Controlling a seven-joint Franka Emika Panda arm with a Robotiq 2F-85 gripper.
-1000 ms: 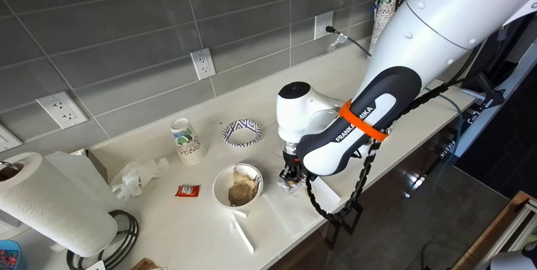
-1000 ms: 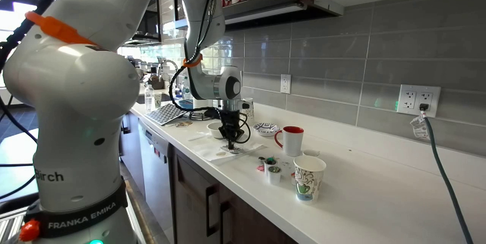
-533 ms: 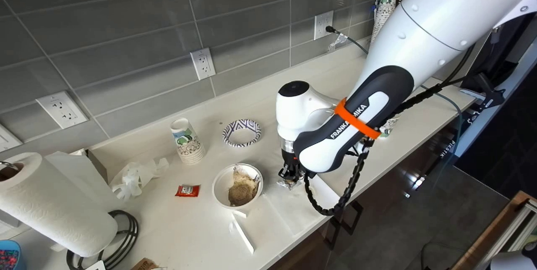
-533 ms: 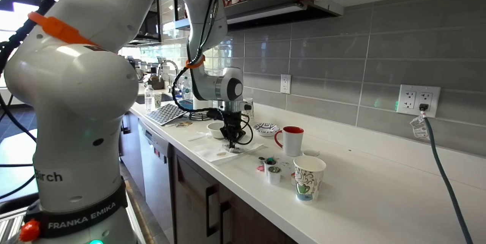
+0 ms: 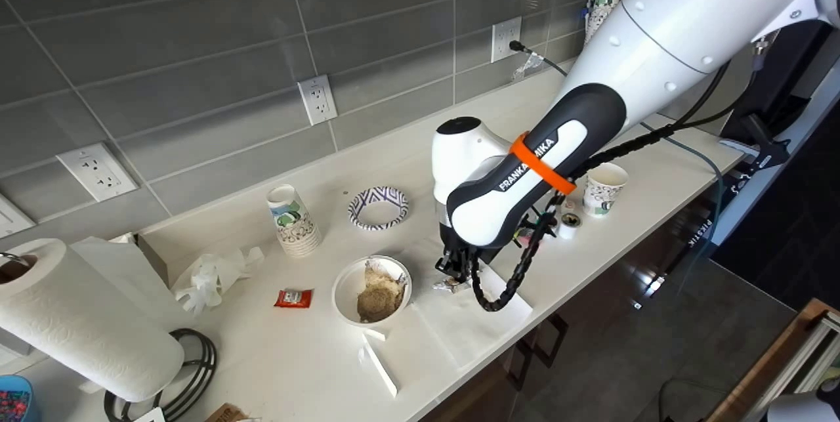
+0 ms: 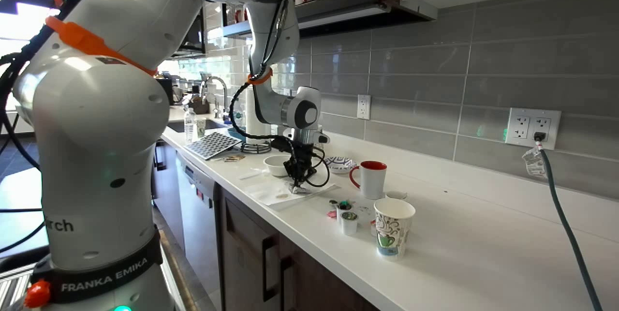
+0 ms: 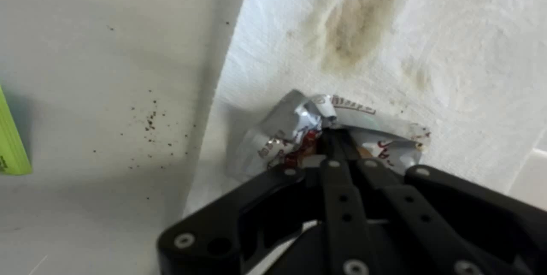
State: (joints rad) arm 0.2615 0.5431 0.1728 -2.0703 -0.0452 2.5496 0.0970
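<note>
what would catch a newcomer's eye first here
The white Franka arm looms large in both exterior views, banded with bright orange straps. In the wrist view, its shut tool touches a crumpled silver wrapper on a stained paper towel. A red-lined white mug stands out on the counter in an exterior view.

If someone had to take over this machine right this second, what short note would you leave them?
Gripper: shut, its tip down among the folds of the crumpled silver wrapper. Whether it really pinches the wrapper is hard to tell.
Where things are: the wrapper appears to lie on the stained paper towel; the white bowl stands beside that towel.
Done: the gripper is down at the wrapper and closed.
Left: the wrapper is not lifted off the towel. It would probably be wise to check the grip before moving away.
</note>
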